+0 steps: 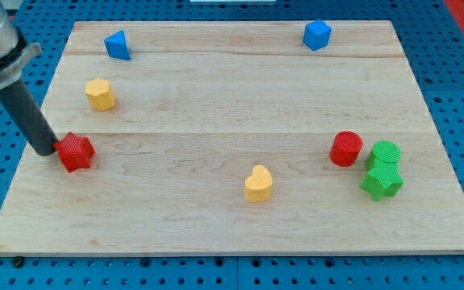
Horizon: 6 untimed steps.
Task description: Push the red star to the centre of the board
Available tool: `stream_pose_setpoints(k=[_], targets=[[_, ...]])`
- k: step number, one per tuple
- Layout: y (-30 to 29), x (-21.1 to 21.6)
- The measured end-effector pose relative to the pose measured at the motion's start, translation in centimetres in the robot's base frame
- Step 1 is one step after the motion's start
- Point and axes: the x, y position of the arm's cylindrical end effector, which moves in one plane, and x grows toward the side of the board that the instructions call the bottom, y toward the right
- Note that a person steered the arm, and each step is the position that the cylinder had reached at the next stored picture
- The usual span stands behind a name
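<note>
The red star lies near the left edge of the wooden board, about halfway down. My tip rests on the board right at the star's left side, touching it or nearly so. The dark rod slants up from there to the view's top left corner.
A yellow hexagon block sits above the star and a blue triangular block near the top left. A blue cube is at the top right. A yellow heart lies bottom centre. A red cylinder, a green cylinder and a green star cluster at right.
</note>
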Motion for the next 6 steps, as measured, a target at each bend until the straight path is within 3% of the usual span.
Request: stream_pose_setpoints(k=[3, 6], targets=[[3.3, 2.4], [9.4, -1.5]])
